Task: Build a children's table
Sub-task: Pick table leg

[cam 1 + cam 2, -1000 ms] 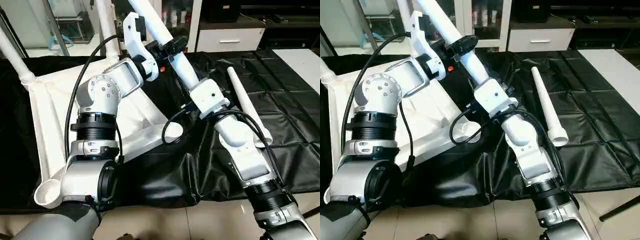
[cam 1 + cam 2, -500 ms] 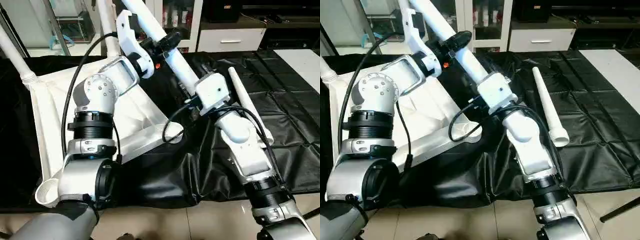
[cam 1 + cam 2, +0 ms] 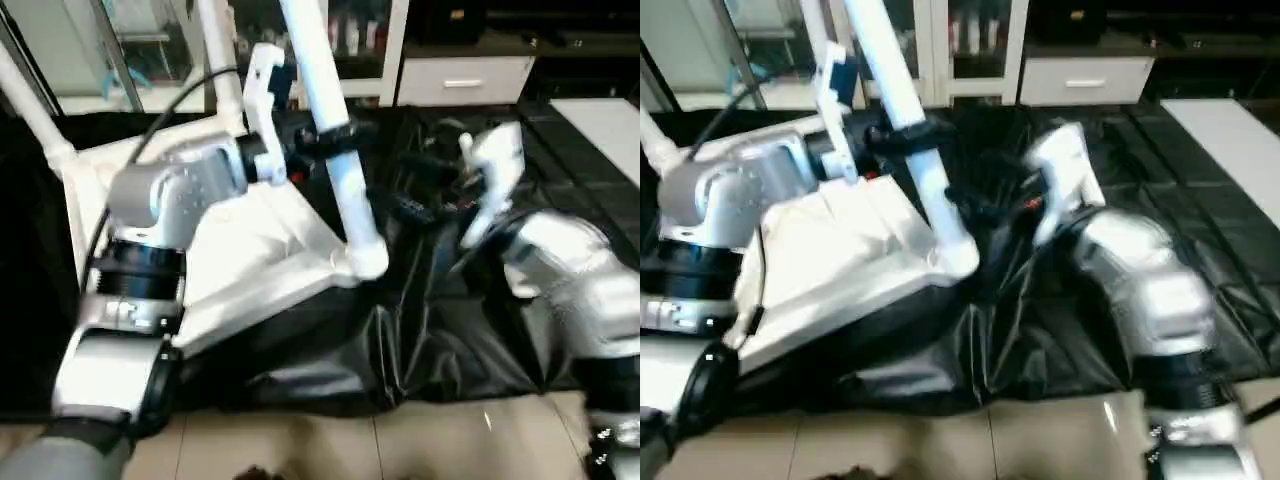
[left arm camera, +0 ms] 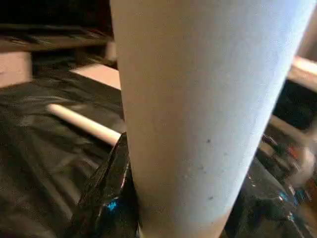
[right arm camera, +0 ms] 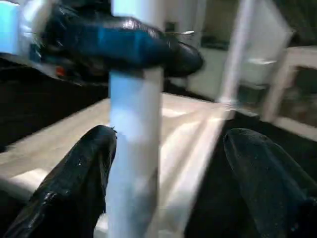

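The children's table lies upside down: its white tabletop (image 3: 235,240) rests on the black cover, with two legs (image 3: 38,112) (image 3: 215,45) standing in its far corners. My left gripper (image 3: 333,133) is shut on a third white leg (image 3: 345,190). That leg stands steeply, and its lower end meets the tabletop's near right corner (image 3: 368,262). The same leg (image 4: 198,114) looms between the black fingers (image 4: 106,198) in the left wrist view. My right gripper (image 5: 171,134) is open, off to the right of that leg (image 5: 132,148), its fingers (image 5: 74,188) about half spread. A loose leg (image 4: 84,124) lies on the cover.
The black-covered work table (image 3: 420,330) drops to a tiled floor (image 3: 400,440) at its front edge. My right forearm (image 3: 570,280) crosses the cover at the right. A white cabinet with a drawer (image 3: 460,75) stands behind.
My right gripper has opened and pulled back to the right. The left gripper has tipped the leg more upright, its lower end now at the tabletop's corner.
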